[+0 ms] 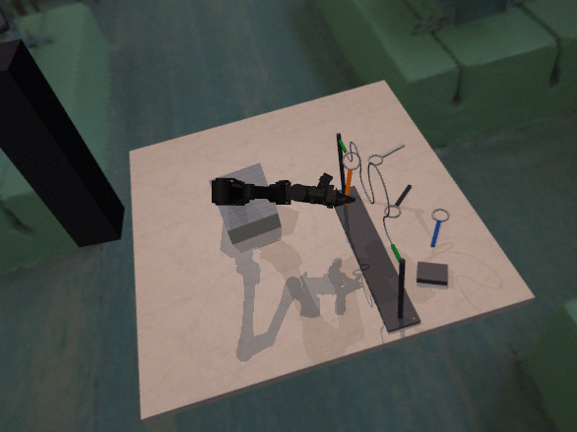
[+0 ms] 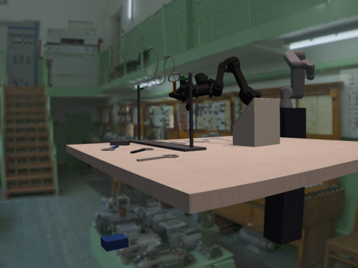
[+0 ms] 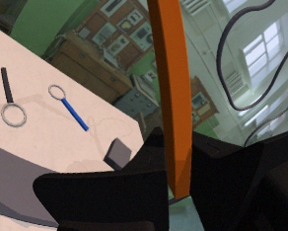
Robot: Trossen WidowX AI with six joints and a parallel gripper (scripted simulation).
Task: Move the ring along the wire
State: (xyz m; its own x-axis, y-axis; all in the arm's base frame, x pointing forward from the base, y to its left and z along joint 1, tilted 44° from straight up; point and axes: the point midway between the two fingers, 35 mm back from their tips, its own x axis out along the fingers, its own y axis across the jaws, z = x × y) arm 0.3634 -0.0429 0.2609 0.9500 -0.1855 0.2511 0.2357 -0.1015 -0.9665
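The orange handle (image 1: 349, 182) (image 2: 175, 86) (image 3: 177, 99) points down from its ring, held in my shut gripper (image 1: 350, 199) (image 2: 173, 94) (image 3: 180, 190) at its lower end. The ring sits at the wire's start, just past the green part (image 1: 343, 146) (image 2: 184, 79) by the back post (image 1: 341, 166) (image 2: 190, 112). The wire seems to pass through it; contact cannot be told. The ring is outside the wrist view. The grey wire (image 1: 371, 202) (image 2: 157, 63) (image 3: 220, 59) winds to the other green part (image 1: 396, 252) (image 2: 141, 88) by the front post (image 1: 402, 289) (image 2: 138, 112).
Both posts stand on a dark base plate (image 1: 379, 265). Beyond it lie a blue-handled ring (image 1: 436, 233) (image 3: 74, 114), a black-handled ring (image 1: 404, 195), a grey-handled ring (image 1: 394, 151) and a dark block (image 1: 432, 273) (image 3: 117, 154). My arm stands on a grey pedestal (image 2: 266, 124).
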